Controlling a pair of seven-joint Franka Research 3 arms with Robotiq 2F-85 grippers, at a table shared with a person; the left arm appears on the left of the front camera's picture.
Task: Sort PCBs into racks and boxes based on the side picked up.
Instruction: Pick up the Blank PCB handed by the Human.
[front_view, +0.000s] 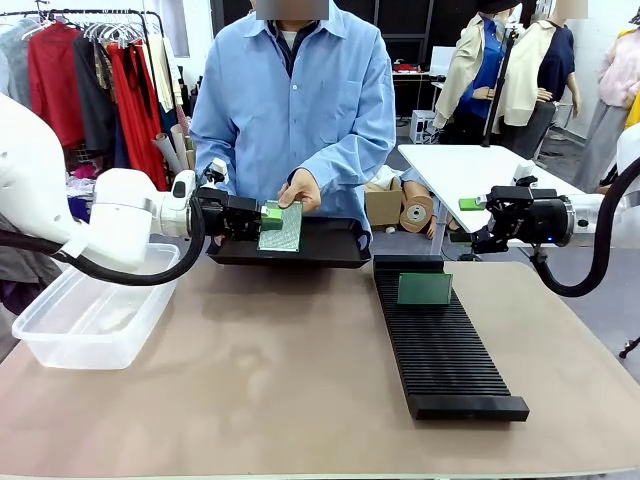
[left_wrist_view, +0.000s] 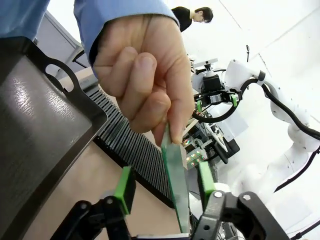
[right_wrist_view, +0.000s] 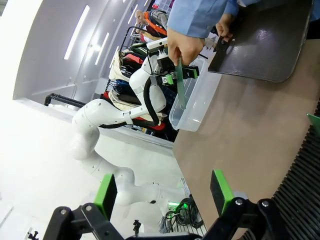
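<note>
Glossy black tray (front_view: 332, 236), clear plastic tub (front_view: 68, 346), matt brown tabletop (front_view: 250, 385).

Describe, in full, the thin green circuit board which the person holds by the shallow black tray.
The thin green circuit board is a flat rectangle, its pale dotted face toward the front camera. It stands nearly upright, by the shallow black tray. The person's hand pinches its upper edge. One edge sits between the left gripper's green pads, with a gap on each side.

The person's hand (left_wrist_view: 145, 65) covers the top of the board (left_wrist_view: 176, 175), whose side edge is between the left jaws.
</note>
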